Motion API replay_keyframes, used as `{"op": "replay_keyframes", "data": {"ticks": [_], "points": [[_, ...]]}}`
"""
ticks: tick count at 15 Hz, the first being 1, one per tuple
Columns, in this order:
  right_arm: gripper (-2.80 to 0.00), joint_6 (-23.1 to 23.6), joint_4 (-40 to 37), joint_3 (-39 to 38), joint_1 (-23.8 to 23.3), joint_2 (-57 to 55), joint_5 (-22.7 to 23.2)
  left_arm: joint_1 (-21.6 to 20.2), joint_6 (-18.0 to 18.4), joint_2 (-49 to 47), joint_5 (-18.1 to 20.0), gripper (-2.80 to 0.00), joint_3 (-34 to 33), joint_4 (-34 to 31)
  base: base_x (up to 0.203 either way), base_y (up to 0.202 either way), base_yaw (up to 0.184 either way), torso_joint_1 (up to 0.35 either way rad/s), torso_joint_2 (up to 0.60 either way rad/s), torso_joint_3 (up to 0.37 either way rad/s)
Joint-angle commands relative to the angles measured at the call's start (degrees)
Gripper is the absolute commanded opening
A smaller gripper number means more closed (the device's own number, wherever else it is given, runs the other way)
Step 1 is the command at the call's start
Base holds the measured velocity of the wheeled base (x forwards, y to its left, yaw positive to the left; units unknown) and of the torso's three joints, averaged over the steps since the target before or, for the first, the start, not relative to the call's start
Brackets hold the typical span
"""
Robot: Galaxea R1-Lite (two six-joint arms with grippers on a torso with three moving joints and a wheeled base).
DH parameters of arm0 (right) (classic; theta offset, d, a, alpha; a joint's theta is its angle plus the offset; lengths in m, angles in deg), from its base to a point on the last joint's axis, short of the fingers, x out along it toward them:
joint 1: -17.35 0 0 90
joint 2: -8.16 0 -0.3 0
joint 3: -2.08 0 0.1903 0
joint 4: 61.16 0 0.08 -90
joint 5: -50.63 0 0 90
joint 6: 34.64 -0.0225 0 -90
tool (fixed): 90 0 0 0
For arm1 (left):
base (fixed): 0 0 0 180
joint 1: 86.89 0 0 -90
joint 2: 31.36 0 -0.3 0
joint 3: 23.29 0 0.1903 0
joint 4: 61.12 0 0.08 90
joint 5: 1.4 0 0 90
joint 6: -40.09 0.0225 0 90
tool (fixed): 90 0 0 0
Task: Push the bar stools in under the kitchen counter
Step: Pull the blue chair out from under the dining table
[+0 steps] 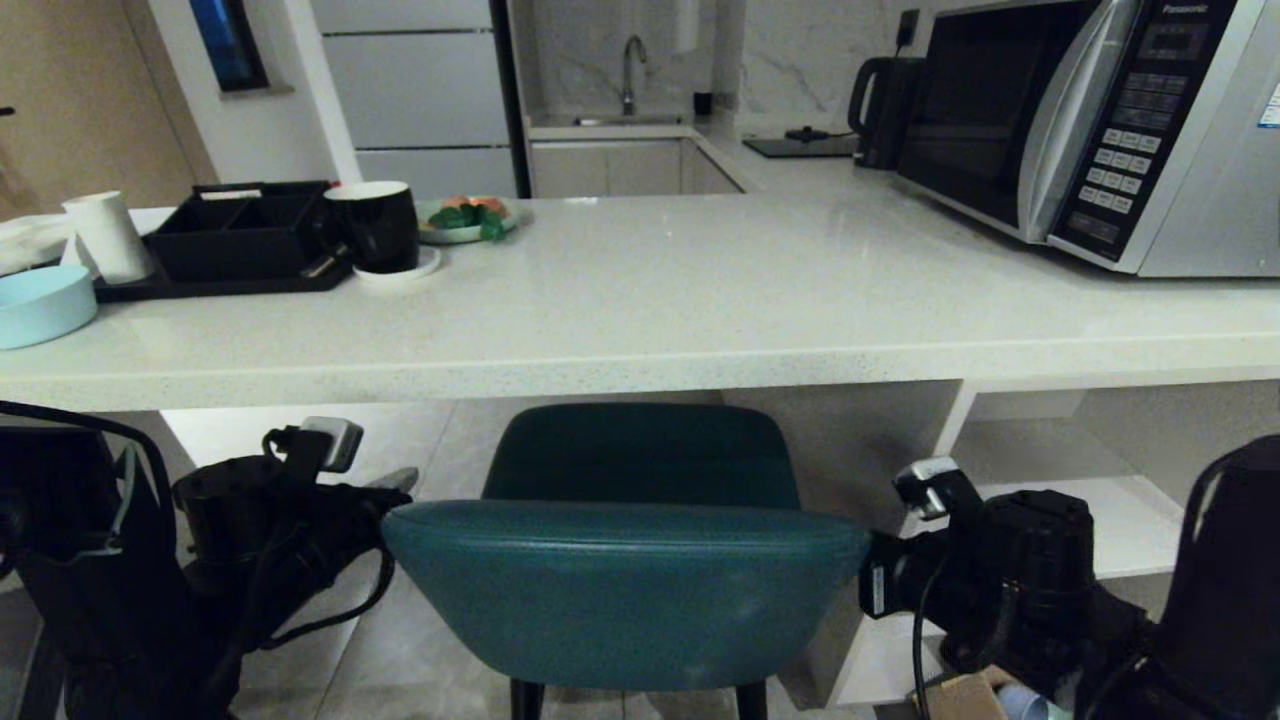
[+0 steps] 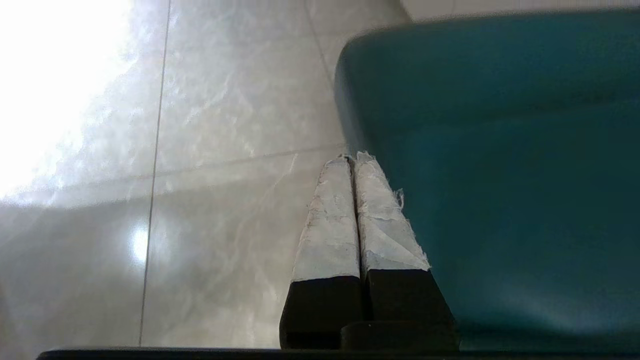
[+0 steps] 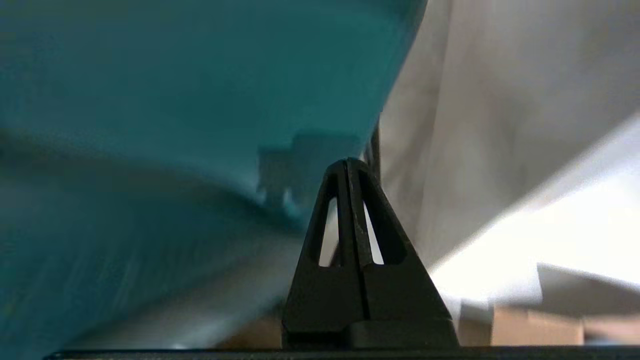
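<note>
One of the bar stools, rounded and teal (image 1: pixel 625 590), stands in front of me with its seat (image 1: pixel 640 455) partly under the kitchen counter (image 1: pixel 640 300), a thick off-white slab. My left gripper (image 1: pixel 397 481) is at the left end of the stool's low back, shut and empty. In the left wrist view its taped fingertips (image 2: pixel 352 160) lie pressed together right beside the teal shell (image 2: pixel 500 175). My right gripper (image 3: pixel 347 162) is shut and empty at the back's right end, next to the teal shell (image 3: pixel 175 100). The right arm (image 1: pixel 1000 570) shows low on the right.
On the counter stand a microwave (image 1: pixel 1090 120), a kettle (image 1: pixel 885 100), a black tray (image 1: pixel 230 235), a black mug (image 1: pixel 375 225), a white cup (image 1: pixel 108 238), a blue bowl (image 1: pixel 40 305) and a plate of food (image 1: pixel 465 218). White shelving (image 1: pixel 1090 500) is under the counter at right.
</note>
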Motion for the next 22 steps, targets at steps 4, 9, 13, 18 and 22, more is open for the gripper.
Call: {"op": "replay_keyframes", "data": {"ticks": [4, 9, 13, 18, 22], "points": [[-2.8, 0.01, 3.15, 7.03, -0.06, -6.5, -1.56, 0.71, 0.09, -2.86, -0.24, -2.8, 3.85, 0.49, 0.0, 0.0, 0.0, 0.0, 0.0, 0.0], [-2.8, 0.13, 3.42, 12.69, -0.41, -9.23, -2.09, 2.75, -0.26, -2.74, -1.04, -2.8, 5.67, 0.49, 0.0, 0.0, 0.0, 0.0, 0.0, 0.0], [-2.8, 0.4, 5.81, 9.46, -2.77, -9.76, -3.79, 2.36, -0.09, -2.93, -1.15, -2.8, 6.83, 0.49, 0.0, 0.0, 0.0, 0.0, 0.0, 0.0], [-2.8, 2.16, 7.64, 12.09, -5.12, -12.29, -5.92, 1.94, -0.18, -3.01, -1.23, -2.8, 6.99, 0.49, 0.0, 0.0, 0.0, 0.0, 0.0, 0.0], [-2.8, 1.43, 8.12, 17.23, -2.93, -15.71, -12.71, 2.12, -0.18, -3.38, -1.32, -2.8, 7.08, 0.49, 0.0, 0.0, 0.0, 0.0, 0.0, 0.0]]}}
